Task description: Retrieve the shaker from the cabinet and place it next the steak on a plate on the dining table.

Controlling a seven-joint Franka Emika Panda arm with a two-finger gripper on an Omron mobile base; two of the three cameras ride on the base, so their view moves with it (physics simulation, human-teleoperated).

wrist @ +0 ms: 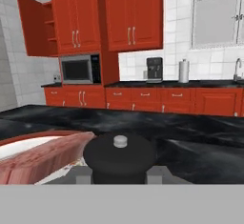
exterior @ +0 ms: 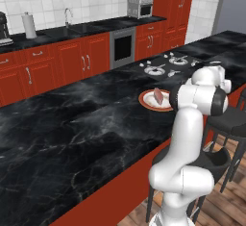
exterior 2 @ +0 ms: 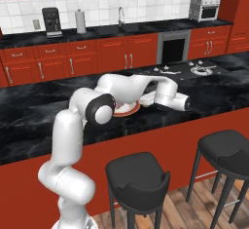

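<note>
Holding the shaker in narrow jaws, the gripper sits low over the dining table, with the shaker's dark cap just beside the steak and the steak lying on the plate. The shaker looks to be at the plate's edge, though whether it stands on the plate or on the black top I cannot tell. The risk from here, as I judge it, is in the release: if the shaker hangs above the surface or straddles the raised orange-red rim, it may tip when the jaws part, and a sideways drift could nudge the steak. The table is a long glossy black marbled slab with red sides, with black stools along its near side. Beyond the plate, white burner knobs dot the top, and farther off runs a wall of red cabinets with a sink, oven and microwave.
</note>
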